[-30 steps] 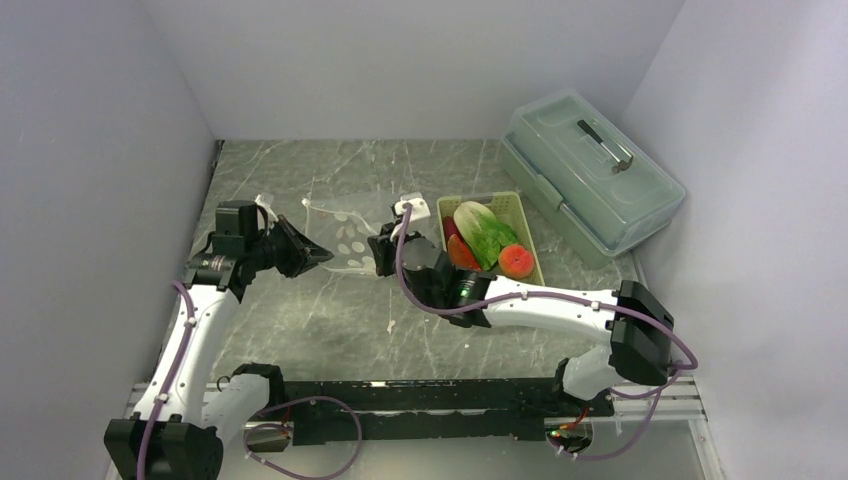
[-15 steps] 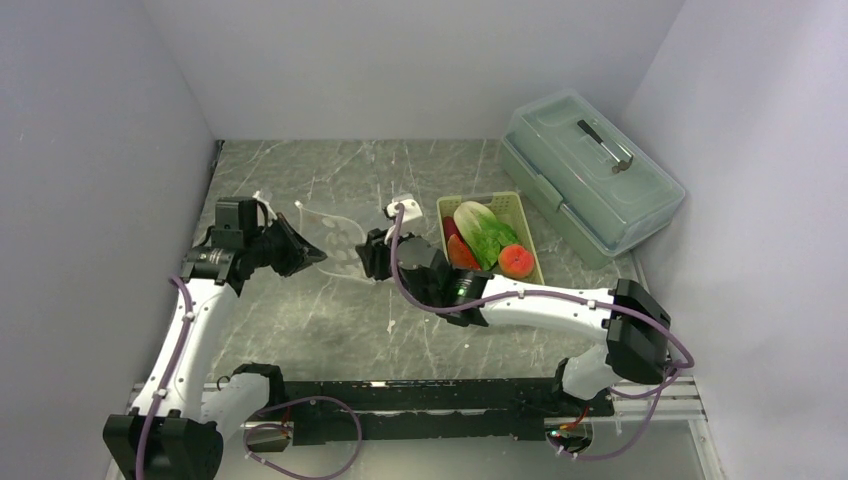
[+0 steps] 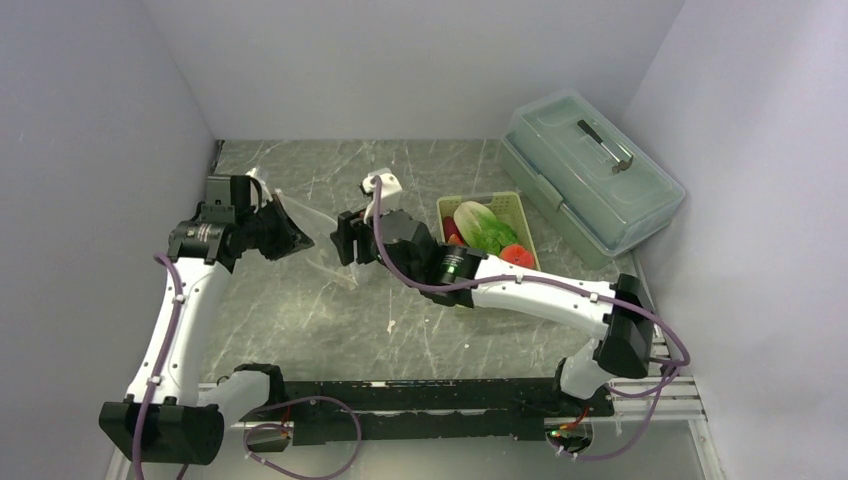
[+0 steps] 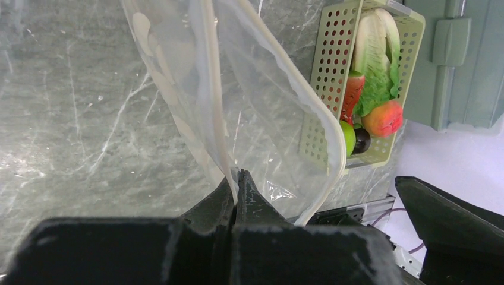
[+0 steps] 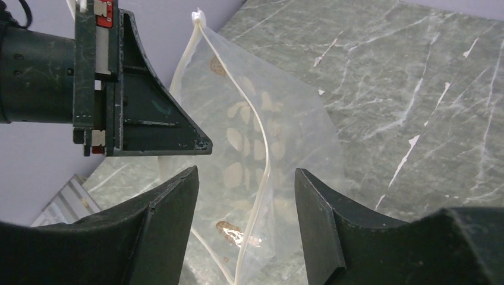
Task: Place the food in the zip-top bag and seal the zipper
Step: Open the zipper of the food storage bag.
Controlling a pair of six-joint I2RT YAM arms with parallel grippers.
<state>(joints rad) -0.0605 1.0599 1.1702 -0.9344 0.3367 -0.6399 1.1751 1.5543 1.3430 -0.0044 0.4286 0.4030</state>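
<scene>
The zip-top bag (image 4: 267, 113) hangs off the table, clear with pale printed spots, its mouth gaping. My left gripper (image 4: 238, 176) is shut on its whitish zipper (image 4: 217, 113) edge. In the top view the left gripper (image 3: 298, 240) holds the bag (image 3: 322, 252) at left centre. My right gripper (image 5: 246, 173) is open, its fingers either side of the zipper (image 5: 260, 151) without touching it, and it faces the left gripper (image 5: 148, 119). The food lies in the pale green basket (image 4: 328, 71): lettuce (image 4: 374, 53), orange-red ball (image 4: 383, 117), green ball (image 4: 347, 138), dark ball (image 4: 361, 141), red long piece (image 4: 353, 95).
The basket (image 3: 523, 207) sits right of centre behind the right arm. A large translucent lidded box (image 3: 590, 170) stands at the back right against the wall. Walls close in the left, back and right sides. A small white scrap (image 3: 390, 326) lies on the marble table.
My right gripper has opened and let go of the bag, moving left and away from the basket. My left gripper has drawn back and left, lifting the bag with it.
</scene>
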